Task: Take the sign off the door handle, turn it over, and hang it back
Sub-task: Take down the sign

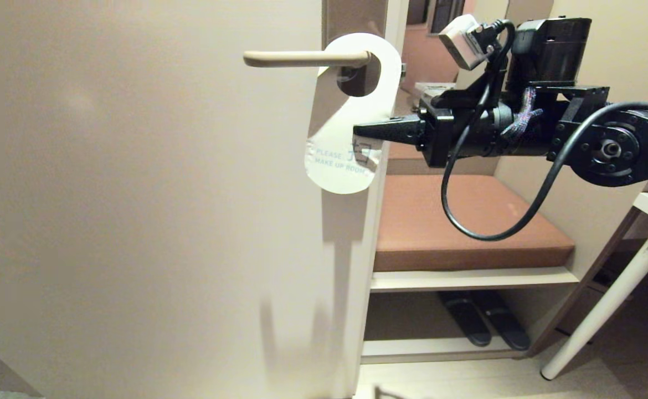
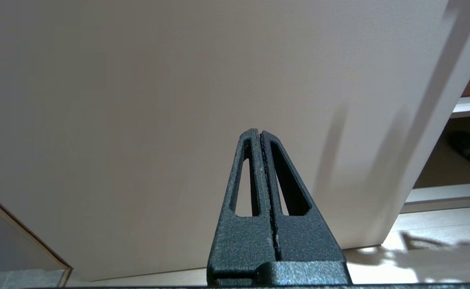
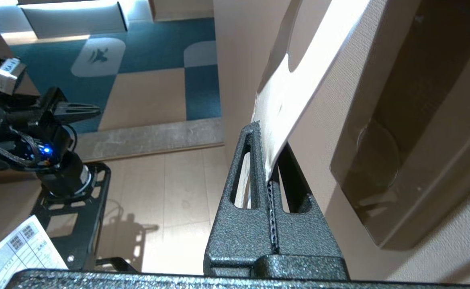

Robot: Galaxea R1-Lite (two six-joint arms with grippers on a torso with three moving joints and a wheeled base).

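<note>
White face outward, the sign (image 1: 351, 116) hangs by its oval hole on the door handle (image 1: 307, 58), its edge clamped between the right gripper (image 1: 360, 131) fingers, while the left gripper (image 2: 259, 134), pressed together and empty, faces the door (image 2: 178, 100).

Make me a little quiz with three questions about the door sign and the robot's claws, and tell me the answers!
1. Where is the sign?
A. On the floor
B. Hanging on the door handle
C. On the brown cushion

2. What colour is the face of the sign we see?
A. White
B. Red
C. Green

3. What is the right claw doing?
A. Wide open, far away
B. Shut on the sign's edge
C. Holding the handle

Answers:
1 B, the handle passes through the sign's hole.
2 A, the white face reads "PLEASE MAKE UP ROOM".
3 B, the right wrist view shows the card pinched between its fingers.
</note>
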